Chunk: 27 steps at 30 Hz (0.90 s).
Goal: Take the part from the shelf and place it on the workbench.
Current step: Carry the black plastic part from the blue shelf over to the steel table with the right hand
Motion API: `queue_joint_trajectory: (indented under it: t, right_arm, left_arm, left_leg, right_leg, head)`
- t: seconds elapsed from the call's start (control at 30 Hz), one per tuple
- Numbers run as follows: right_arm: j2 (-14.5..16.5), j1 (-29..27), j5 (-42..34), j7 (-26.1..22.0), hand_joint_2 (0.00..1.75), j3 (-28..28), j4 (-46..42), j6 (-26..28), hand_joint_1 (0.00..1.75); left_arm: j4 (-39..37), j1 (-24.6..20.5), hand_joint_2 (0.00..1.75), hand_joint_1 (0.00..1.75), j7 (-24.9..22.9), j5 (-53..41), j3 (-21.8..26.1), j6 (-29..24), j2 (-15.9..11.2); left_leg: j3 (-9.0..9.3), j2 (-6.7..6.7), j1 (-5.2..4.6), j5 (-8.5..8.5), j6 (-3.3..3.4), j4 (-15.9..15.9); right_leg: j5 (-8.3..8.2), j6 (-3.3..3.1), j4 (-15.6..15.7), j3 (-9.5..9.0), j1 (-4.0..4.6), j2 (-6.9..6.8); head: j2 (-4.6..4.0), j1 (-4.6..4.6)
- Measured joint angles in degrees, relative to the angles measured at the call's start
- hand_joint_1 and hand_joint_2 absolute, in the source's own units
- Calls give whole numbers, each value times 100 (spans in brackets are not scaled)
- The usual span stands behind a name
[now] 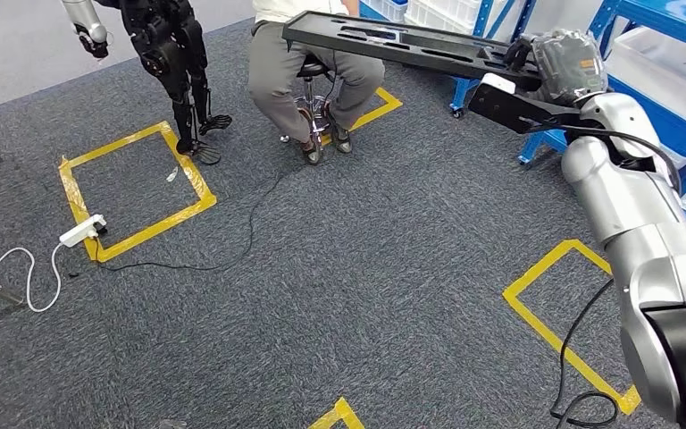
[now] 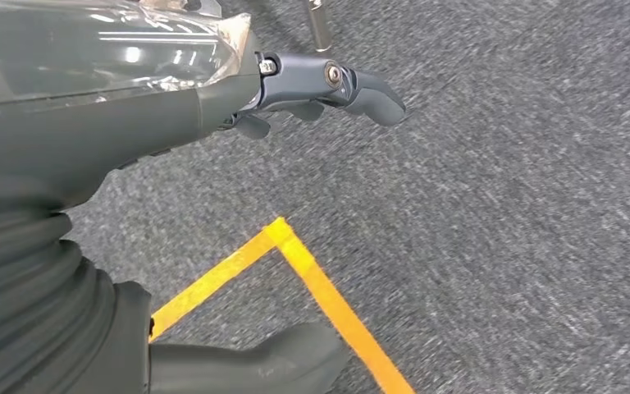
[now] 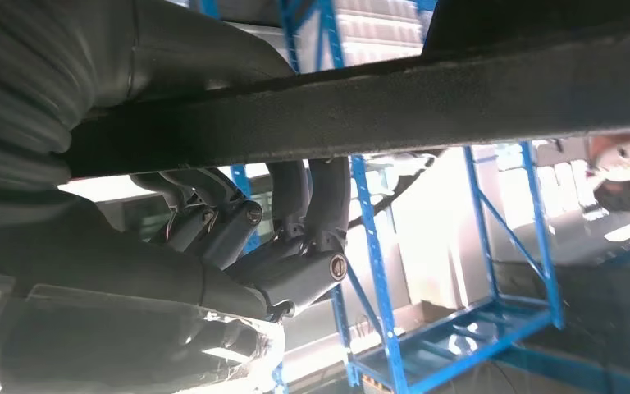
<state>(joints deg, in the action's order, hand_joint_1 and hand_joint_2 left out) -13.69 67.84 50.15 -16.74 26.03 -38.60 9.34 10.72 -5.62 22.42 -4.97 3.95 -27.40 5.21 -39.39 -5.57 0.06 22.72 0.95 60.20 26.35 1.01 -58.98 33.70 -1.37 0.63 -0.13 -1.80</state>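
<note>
The part [image 1: 393,40] is a long, flat black panel with cut-out slots, held level in the air at the top of the head view. My right hand [image 1: 561,61] grips its right end, in front of the blue shelf [image 1: 656,85]. From the right wrist view, my right hand [image 3: 279,246] has its dark fingers [image 3: 320,197] curled up around the edge of the black part [image 3: 459,98]. My left hand [image 2: 213,98] hangs over grey carpet, its fingers [image 2: 365,89] and thumb [image 2: 271,357] apart, holding nothing.
A person sits on a wheeled stool [image 1: 308,67] just beyond the part's left end. Another black robot [image 1: 174,54] stands at the back left. Yellow tape squares [image 1: 134,192] [image 1: 563,313] mark the carpet. A power strip [image 1: 82,231] and cables lie left; a black cable [image 1: 581,393] lies near my right side.
</note>
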Motion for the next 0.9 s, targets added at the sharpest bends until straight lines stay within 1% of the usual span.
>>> queue_joint_trajectory:
  t: [0.03, 0.07, 0.1, 0.13, 0.17, 0.2, 0.23, 0.27, 0.3, 0.33, 0.37, 0.43, 0.47, 0.5, 0.53, 0.57, 0.6, 0.63, 0.67, 0.7, 0.73, 0.77, 0.8, 0.83, 0.87, 0.9]
  right_arm:
    - [0, 0, -16, -11, 175, -4, -44, 7, 175]
    - [-2, -2, -37, -21, 175, -8, -85, 16, 175]
    - [-7, -10, -67, -34, 175, -11, -121, 29, 175]
    - [-15, -29, -101, -50, 175, -18, -156, 45, 175]
    - [-26, -59, -138, -66, 175, -25, -200, 63, 175]
    - [-42, -97, -179, -84, 175, -35, -252, 80, 175]
    - [-66, -134, -217, -103, 175, -45, -311, 92, 175]
    - [-93, -162, -255, -121, 175, -55, -374, 101, 175]
    - [-125, -179, -289, -134, 175, -66, -430, 106, 175]
    - [-159, -187, -323, -144, 175, -81, -479, 110, 175]
    - [-185, -193, -356, -151, 175, -96, -519, 116, 175]
    - [-202, -212, -416, -161, 175, -119, -568, 131, 175]
    - [-199, -231, -442, -168, 175, -130, -588, 143, 175]
    - [-197, -251, -468, -178, 175, -141, -603, 162, 175]
    - [-208, -272, -501, -194, 175, -155, -614, 190, 175]
    - [-229, -300, -538, -211, 175, -173, -621, 220, 175]
    - [-247, -325, -571, -227, 175, -183, -623, 247, 175]
    - [-264, -353, -594, -239, 175, -191, -623, 268, 175]
    - [-273, -380, -603, -244, 175, -195, -623, 278, 175]
    - [-274, -402, -605, -247, 175, -193, -623, 285, 175]
    - [-272, -417, -605, -249, 175, -190, -623, 291, 175]
    - [-272, -425, -607, -253, 175, -189, -623, 302, 175]
    - [-272, -427, -612, -258, 175, -187, -623, 316, 175]
    - [-274, -430, -621, -263, 175, -187, -625, 332, 175]
    - [-275, -439, -633, -267, 175, -187, -629, 346, 175]
    - [-267, -447, -643, -270, 175, -183, -634, 355, 175]
  left_arm:
    - [1, -10, 175, 0, -20, -14, -14, -7, 0]
    - [1, -22, 175, 0, -41, -27, -31, -10, 4]
    - [1, -35, 175, 0, -58, -46, -46, -11, 4]
    - [1, -42, 175, 0, -76, -69, -61, -7, 6]
    - [1, -46, 175, 0, -96, -94, -79, 2, 8]
    - [2, -48, 175, 0, -117, -126, -97, 10, 9]
    - [2, -53, 175, 0, -141, -156, -115, 19, 9]
    - [4, -64, 175, 0, -165, -182, -134, 23, 8]
    - [8, -83, 175, 0, -185, -204, -149, 24, 8]
    - [11, -107, 175, 0, -203, -219, -163, 25, 8]
    - [15, -129, 175, 0, -220, -228, -178, 28, 8]
    - [21, -158, 175, 0, -267, -244, -204, 63, 6]
    - [24, -162, 175, 0, -307, -256, -215, 103, 7]
    - [26, -172, 175, 0, -371, -273, -224, 160, 8]
    - [27, -193, 175, 0, -485, -289, -233, 239, 4]
    - [28, -214, 175, 0, -633, -303, -242, 331, 1]
    - [28, -236, 175, 0, -810, -319, -250, 435, -4]
    - [28, -250, 175, 0, -1024, -338, -263, 558, -9]
    - [27, -253, 175, 0, -1246, -364, -281, 685, -10]
    - [25, -249, 175, 0, -1482, -402, -307, 811, -10]
    - [20, -242, 175, 0, -1698, -451, -342, 918, -13]
    - [16, -235, 175, 0, -1875, -508, -385, 991, -16]
    - [12, -231, 175, 0, -2017, -560, -428, 1044, -20]
    - [9, -231, 175, 0, -2129, -596, -466, 1100, -22]
    - [8, -232, 175, 0, -2237, -611, -492, 1165, -24]
    - [3, -228, 175, 0, -2329, -609, -505, 1237, -27]
  left_leg:
    - [-106, 166, 3, 133, -31, 221]
    - [-258, 343, 9, 304, -64, 548]
    - [-440, 446, 31, 470, -91, 924]
    - [-595, 496, 53, 578, -111, 1240]
    - [-677, 520, 72, 596, -125, 1399]
    - [-653, 540, 89, 519, -134, 1347]
    - [-519, 579, 101, 367, -137, 1091]
    - [-305, 694, 104, 196, -129, 693]
    - [-112, 812, 83, 72, -116, 335]
    - [22, 897, 57, -4, -90, 70]
    - [87, 942, 26, -25, -62, -72]
    - [79, 812, -26, -28, 10, -109]
    - [105, 746, -30, -44, 52, -146]
    - [135, 677, -28, -67, 104, -187]
    - [164, 614, -19, -91, 152, -227]
    - [185, 547, -6, -109, 189, -253]
    - [185, 469, -4, -115, 212, -258]
    - [184, 387, -4, -118, 221, -258]
    - [185, 297, -5, -117, 222, -256]
    - [186, 211, -5, -118, 221, -252]
    - [187, 125, -4, -118, 218, -245]
    - [185, 41, 0, -118, 210, -234]
    - [170, -40, -5, -114, 193, -210]
    - [150, -122, -9, -108, 170, -185]
    - [125, -196, -13, -107, 139, -166]
    - [99, -265, -13, -114, 103, -157]
  right_leg:
    - [-7, -34, 9, -5, -12, -48]
    - [-4, -55, 10, -6, 5, -98]
    - [2, -75, 8, -9, 15, -154]
    - [8, -86, 8, -12, 25, -213]
    - [15, -94, 6, -18, 29, -280]
    - [22, -100, 6, -25, 31, -344]
    - [32, -101, 5, -35, 30, -408]
    - [46, -94, 5, -48, 34, -472]
    - [64, -74, 1, -54, 53, -530]
    - [82, -48, 1, -61, 71, -592]
    - [97, -21, 5, -66, 89, -648]
    - [115, 41, 26, -95, 106, -769]
    - [139, 73, 16, -97, 98, -762]
    - [198, 88, -62, -71, 87, -679]
    - [302, 81, -258, 15, 76, -538]
    - [446, 55, -579, 175, 60, -357]
    - [597, 26, -976, 372, 60, -215]
    - [710, 15, -1351, 574, 62, -134]
    - [753, 28, -1584, 718, 63, -92]
    - [706, 61, -1602, 763, 64, -73]
    - [577, 107, -1396, 696, 57, -55]
    - [399, 159, -1023, 541, 39, 5]
    - [229, 203, -610, 368, 12, 124]
    - [98, 213, -289, 222, -8, 221]
    - [24, 200, -98, 134, -22, 291]
    - [-1, 166, -34, 104, -12, 301]
  head:
    - [0, -19]
    - [0, -38]
    - [0, -56]
    - [0, -55]
    - [0, -57]
    - [0, -57]
    - [0, -57]
    - [0, -59]
    - [0, -59]
    - [0, -48]
    - [0, -37]
    - [0, -15]
    - [0, -13]
    - [0, -13]
    - [0, -12]
    - [0, -1]
    - [0, 8]
    - [0, 20]
    - [0, 27]
    - [0, 30]
    - [0, 30]
    - [0, 33]
    - [0, 38]
    - [0, 39]
    - [0, 38]
    - [0, 38]
